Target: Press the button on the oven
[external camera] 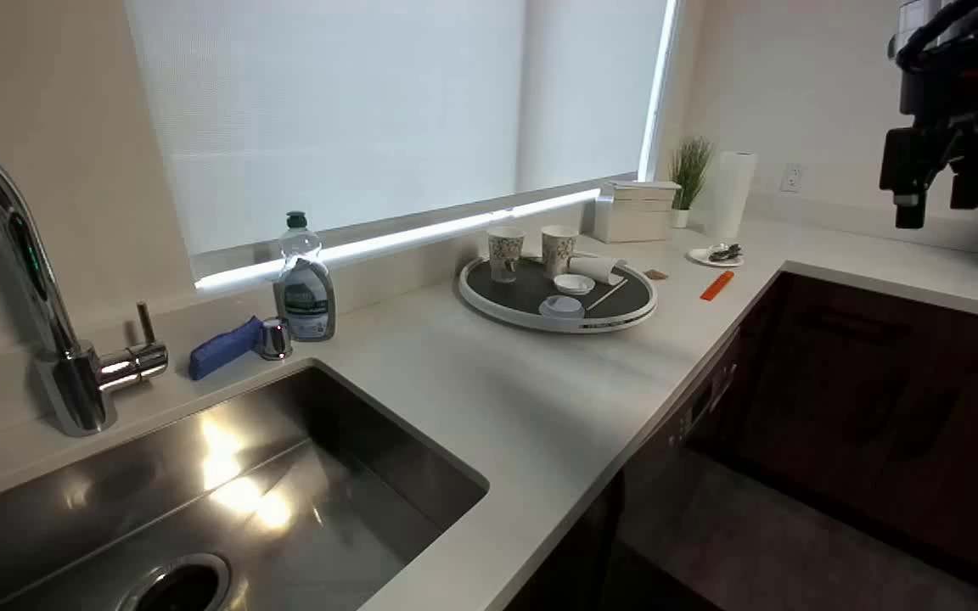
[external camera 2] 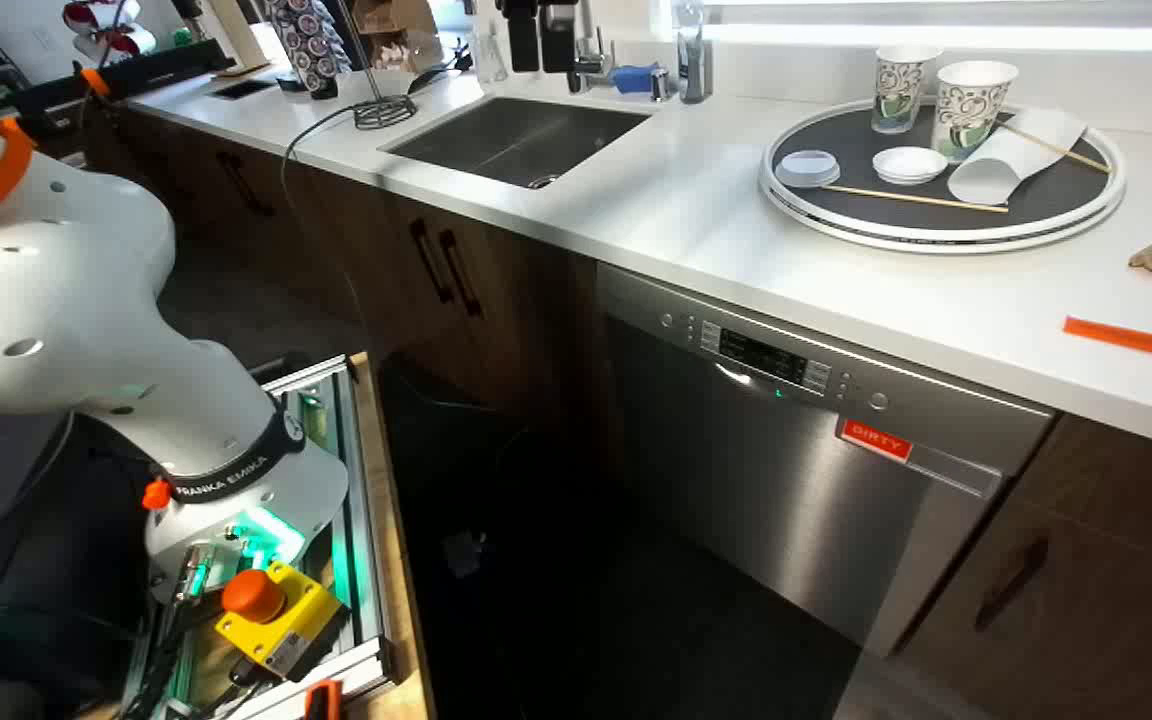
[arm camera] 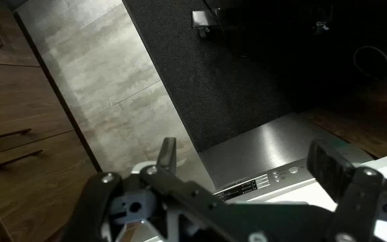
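The dishwasher (external camera 2: 736,480) is a wide built-in appliance under the countertop, with a flat steel front that looks dark in an exterior view (external camera: 657,454). Its top panel has a black display (external camera 2: 762,355), a round button at the left (external camera 2: 666,320) and one at the right (external camera 2: 878,401). In the wrist view, a round button (arm camera: 293,170) and part of the display (arm camera: 239,190) show between my fingers. My gripper (external camera: 938,204) is open and empty, high in the air and apart from the dishwasher. It also shows at the top edge in an exterior view (external camera 2: 541,55) and in the wrist view (arm camera: 244,154).
The white countertop (external camera 2: 656,225) overhangs the dishwasher. On it stand a round tray (external camera 2: 936,240) with cups, an orange strip (external camera 2: 1141,341) and a soap bottle (external camera: 305,293) by the steel sink (external camera: 446,475). A red DIRTY sign (external camera 2: 876,439) is on the dishwasher. Wooden cabinets (external camera 2: 1066,560) flank it.
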